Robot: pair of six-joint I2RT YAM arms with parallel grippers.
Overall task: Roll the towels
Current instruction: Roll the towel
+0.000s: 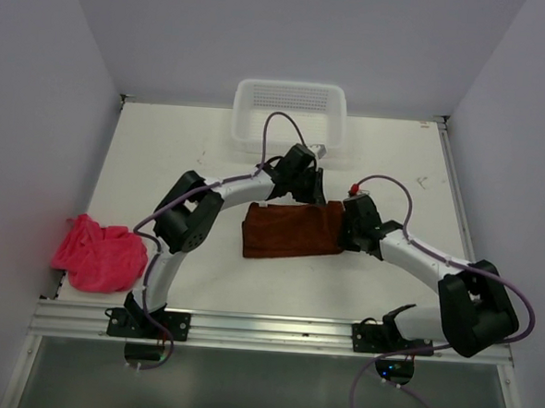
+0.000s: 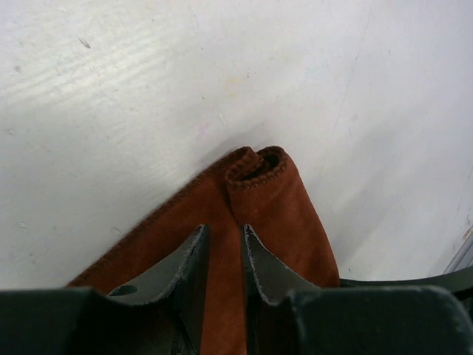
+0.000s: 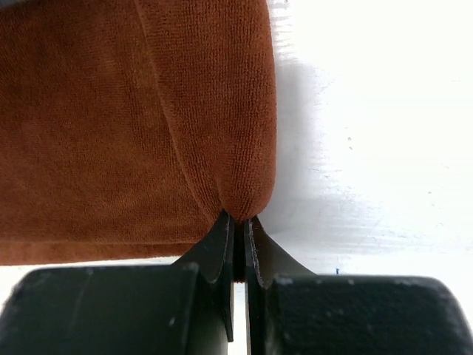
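Note:
The rust-brown towel [image 1: 289, 231] lies flat mid-table, its right edge curled into a small roll [image 2: 259, 166]. My left gripper [image 1: 307, 195] is at the towel's far right corner. In the left wrist view that gripper [image 2: 224, 228] stands slightly open, its tips down on the cloth beside the roll, with flat towel showing in the narrow gap. My right gripper [image 1: 348, 229] is at the towel's right edge. It [image 3: 238, 218] is shut on a pinched fold of the towel [image 3: 133, 126]. The pink towel [image 1: 98, 253] lies crumpled at the table's left edge, away from both grippers.
A white mesh basket [image 1: 289, 113] stands at the back edge of the table, just behind the left gripper. White walls close in the left, right and back sides. A metal rail [image 1: 265, 328] runs along the near edge by the arm bases.

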